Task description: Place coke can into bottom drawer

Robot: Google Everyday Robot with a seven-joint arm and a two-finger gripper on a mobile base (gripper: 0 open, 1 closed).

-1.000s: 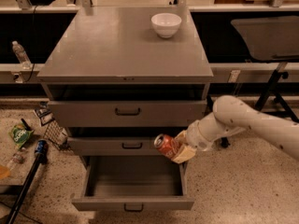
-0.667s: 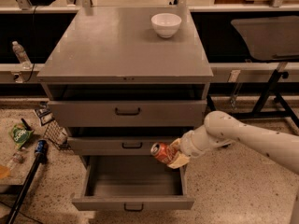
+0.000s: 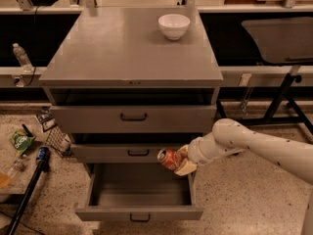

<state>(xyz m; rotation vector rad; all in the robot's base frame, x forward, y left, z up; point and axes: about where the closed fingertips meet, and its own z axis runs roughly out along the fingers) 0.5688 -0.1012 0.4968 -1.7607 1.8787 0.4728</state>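
The coke can [image 3: 168, 158], red with a silver end, lies tilted on its side in my gripper [image 3: 179, 160], which is shut on it. The gripper reaches in from the right on a white arm. It holds the can above the right part of the open bottom drawer [image 3: 139, 213], just in front of the middle drawer's face. The bottom drawer is pulled out and its grey tray looks empty. It has a small dark handle on its front.
A white bowl [image 3: 174, 26] stands on the cabinet top [image 3: 117, 53]. The top drawer [image 3: 133, 117] and middle drawer [image 3: 127, 152] are closed. Bottles, a green packet [image 3: 20, 142] and a dark pole [image 3: 29, 190] lie on the floor at left. A table frame [image 3: 288, 97] stands at right.
The gripper has carried the can slightly down, still above the drawer's right part. The drawer has stayed open.
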